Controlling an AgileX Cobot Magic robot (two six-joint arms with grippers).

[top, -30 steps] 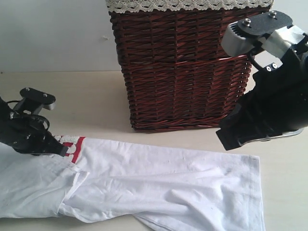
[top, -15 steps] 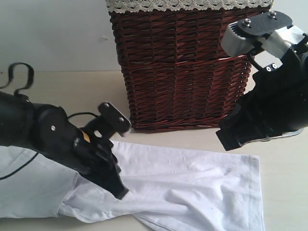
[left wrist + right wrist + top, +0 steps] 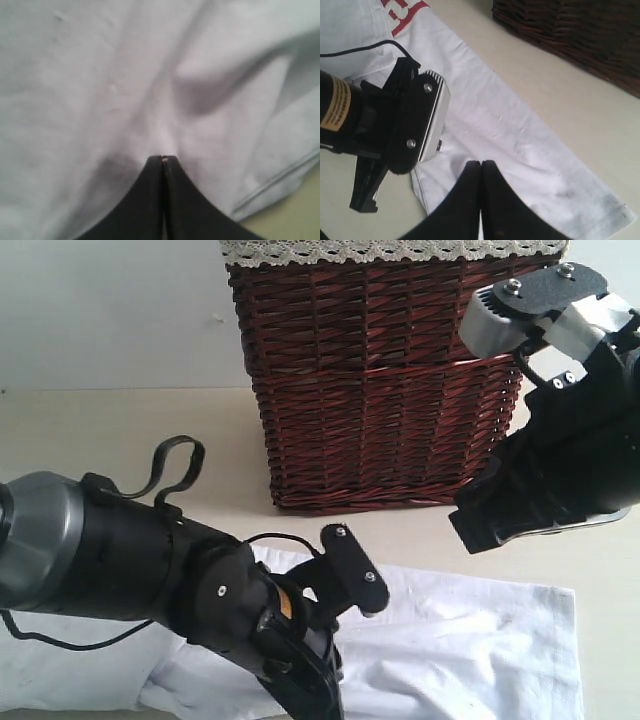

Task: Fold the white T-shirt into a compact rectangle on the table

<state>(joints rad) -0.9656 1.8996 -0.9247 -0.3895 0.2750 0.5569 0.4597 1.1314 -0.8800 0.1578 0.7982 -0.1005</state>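
The white T-shirt (image 3: 460,650) lies flattened along the near part of the table (image 3: 130,440), its red-outlined letters (image 3: 400,9) showing in the right wrist view. My left gripper (image 3: 164,159) is down on the middle of the shirt, shut, with the cloth puckering into folds at its tips. The left arm (image 3: 150,570) covers much of the shirt in the exterior view. My right gripper (image 3: 481,164) is shut with nothing in it. It hovers above the shirt's right part, in front of the basket.
A tall brown wicker basket (image 3: 385,380) with a lace-trimmed lining (image 3: 390,250) stands at the back middle of the table. A black cable (image 3: 175,465) loops up from the left arm. Bare table shows left of the basket and along the far right.
My left arm has swept from the shirt's left end to its middle, and the shirt's right edge has shifted right. The right arm has not moved.
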